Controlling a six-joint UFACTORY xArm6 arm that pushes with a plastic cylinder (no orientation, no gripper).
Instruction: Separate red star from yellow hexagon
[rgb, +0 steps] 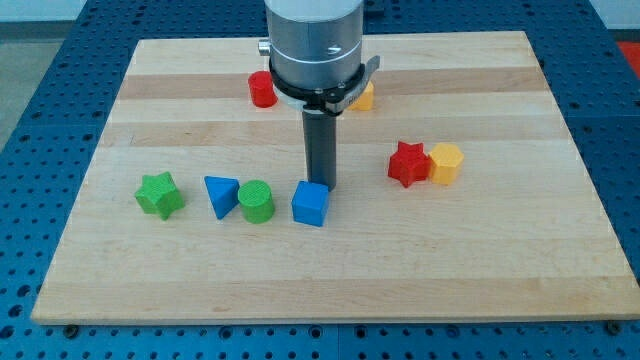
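Note:
The red star (407, 163) lies at the view's right of centre, touching the yellow hexagon (446, 162) on its right side. My tip (325, 188) rests on the board just above the blue cube (310, 204), touching or nearly touching its top edge. The tip is well to the left of the red star, about a block's width lower than it in the view.
A green star (160, 194), a blue triangle (221, 194) and a green cylinder (256, 201) stand in a row left of the blue cube. A red cylinder (263, 89) and a partly hidden yellow block (363, 97) lie near the top.

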